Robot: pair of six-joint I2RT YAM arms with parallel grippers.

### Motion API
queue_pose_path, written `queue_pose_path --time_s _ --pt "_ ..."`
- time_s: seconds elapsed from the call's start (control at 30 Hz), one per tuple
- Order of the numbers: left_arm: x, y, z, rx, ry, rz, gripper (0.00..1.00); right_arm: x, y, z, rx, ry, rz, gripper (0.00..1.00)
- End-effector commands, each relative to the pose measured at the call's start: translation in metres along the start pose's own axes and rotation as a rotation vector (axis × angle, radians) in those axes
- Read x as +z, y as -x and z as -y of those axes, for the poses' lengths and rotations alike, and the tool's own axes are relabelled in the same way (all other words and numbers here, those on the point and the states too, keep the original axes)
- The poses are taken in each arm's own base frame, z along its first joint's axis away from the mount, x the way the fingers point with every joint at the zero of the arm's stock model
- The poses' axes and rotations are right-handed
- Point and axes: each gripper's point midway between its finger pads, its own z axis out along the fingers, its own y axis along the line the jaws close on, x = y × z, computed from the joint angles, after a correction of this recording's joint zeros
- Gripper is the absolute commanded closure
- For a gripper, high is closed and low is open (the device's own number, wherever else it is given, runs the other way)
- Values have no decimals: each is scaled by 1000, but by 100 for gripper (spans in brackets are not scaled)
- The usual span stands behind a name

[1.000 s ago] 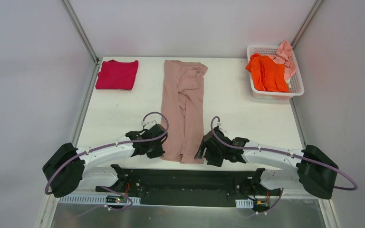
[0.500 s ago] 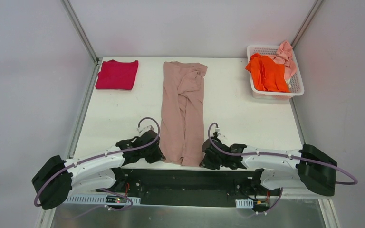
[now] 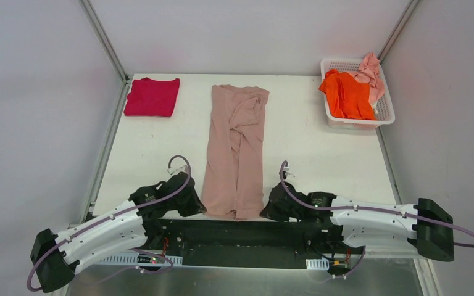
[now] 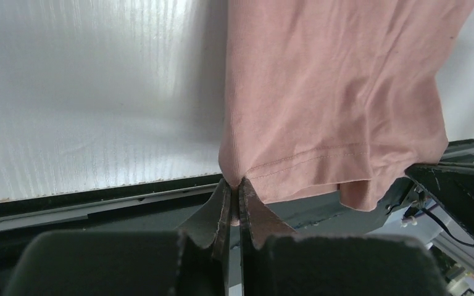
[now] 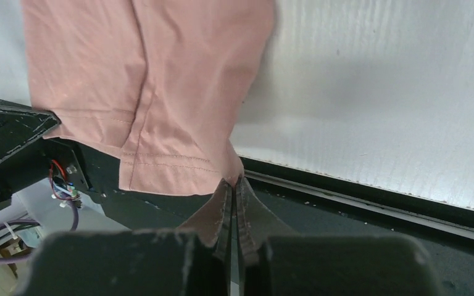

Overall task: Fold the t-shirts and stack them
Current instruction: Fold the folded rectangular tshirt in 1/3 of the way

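Pinching beige t-shirt (image 4: pixel 333 92) hem corners, seen wrist-side and from above.

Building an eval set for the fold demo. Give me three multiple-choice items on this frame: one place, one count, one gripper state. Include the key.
1. Where does the crimson t-shirt lie?
A. far-left corner of the table
B. near edge, centre
C. near-right corner

2. How many t-shirts are in the basket?
A. one
B. two
C. three

3. How do the left gripper and right gripper stand?
A. both open
B. left open, right shut
C. both shut on the beige t-shirt

Key:
1 A, the top view shows it flat at the far left.
2 B, only the orange t-shirt and pale pink t-shirt are there.
3 C, each wrist view shows fingers pinched on a corner of its near hem.
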Motion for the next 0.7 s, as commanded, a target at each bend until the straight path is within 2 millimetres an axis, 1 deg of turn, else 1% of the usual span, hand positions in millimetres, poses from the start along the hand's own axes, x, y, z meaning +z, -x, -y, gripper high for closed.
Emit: queue_pose_path --time_s 0.0,0.03,0.07,0.13,0.23,0.3,0.37,0.47,0.53,0.67 --pt "-15 27 19 65 23 91 100 -16 35 -25 -62 25 131 100" --pt "-17 37 24 72 29 129 100 -18 44 -29 -72 24 158 100" --pt "-21 48 34 79 23 173 100 -18 53 -33 -74 20 182 100" --pt "-25 70 48 107 32 257 100 -20 77 -45 -74 37 235 100" --pt "-31 103 63 138 78 363 100 -24 114 -65 -123 54 337 100" --pt "-26 123 68 135 121 379 100 -26 139 -72 -169 26 394 100" --pt "-20 137 77 137 123 363 100 -26 166 -78 -169 6 431 100" --pt "-15 156 91 159 127 352 100 -22 196 -78 -197 -55 481 100" --pt "-12 171 96 168 150 372 100 -20 215 -81 -208 -67 501 100" --pt "-6 198 103 179 189 395 100 -5 243 -91 -192 -13 481 100"
